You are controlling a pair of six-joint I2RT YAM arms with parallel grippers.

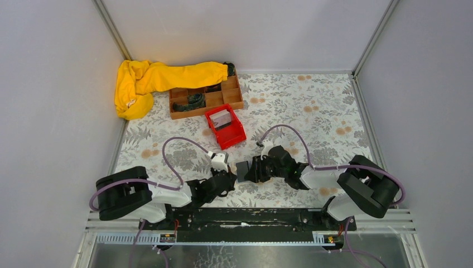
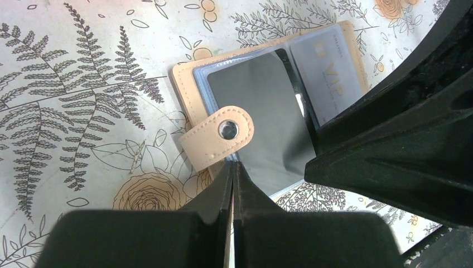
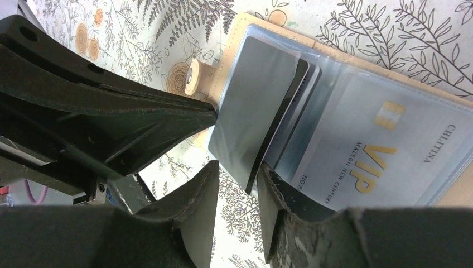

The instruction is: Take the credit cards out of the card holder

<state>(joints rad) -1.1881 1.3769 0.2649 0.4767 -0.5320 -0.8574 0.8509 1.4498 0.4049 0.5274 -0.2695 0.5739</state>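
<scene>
Left gripper (image 2: 233, 167): fingers pressed together, tips at the edge of the card holder (image 2: 187, 84), just under its tan snap tab (image 2: 217, 137); right gripper (image 3: 239, 174): jaws parted, corner of a tilted dark grey card (image 3: 254, 106) between them; whitish VIP card (image 3: 379, 139) sleeved alongside; card holder lies open on the floral tablecloth (image 2: 67, 111) between both arms, well apart from the red bin (image 1: 225, 127).

The card holder (image 2: 184, 84) lay on the desk (image 1: 312, 111); the bin (image 1: 233, 137) stood behind it, the compartment tray (image 1: 207, 111) behind the bin.
</scene>
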